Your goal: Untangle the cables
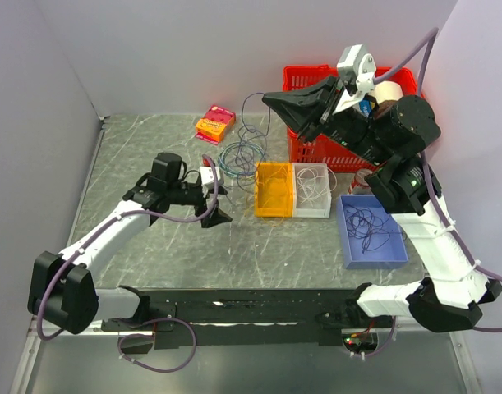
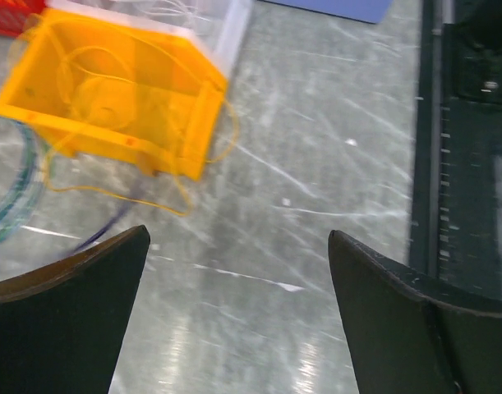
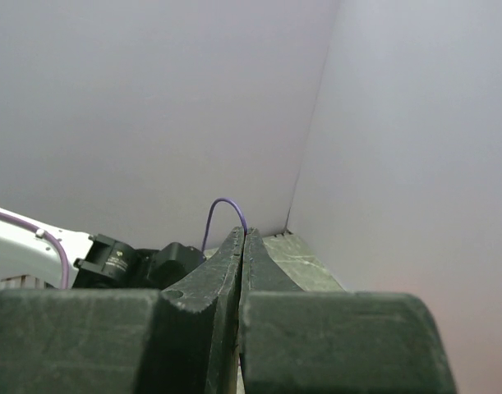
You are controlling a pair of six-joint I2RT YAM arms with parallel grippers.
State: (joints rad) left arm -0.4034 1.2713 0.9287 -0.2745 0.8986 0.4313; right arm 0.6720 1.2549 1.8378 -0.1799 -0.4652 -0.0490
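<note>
Bare tabletop (image 1: pixel 259 246) near the bases; yellow bin (image 1: pixel 260 190), red basket (image 1: pixel 316 156) beyond.

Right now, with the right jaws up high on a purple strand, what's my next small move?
Probably lift the right gripper slightly higher: the purple strand in its jaws hangs down into the wire loops, not yet free. The left gripper is open, empty.

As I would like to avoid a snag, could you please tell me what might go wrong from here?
The right gripper is shut on a thin purple strand whose low end appears to cross a yellow strand trailing from the yellow bin; a pull might drag that out. The left gripper is open and empty, so nothing anchors them.
</note>
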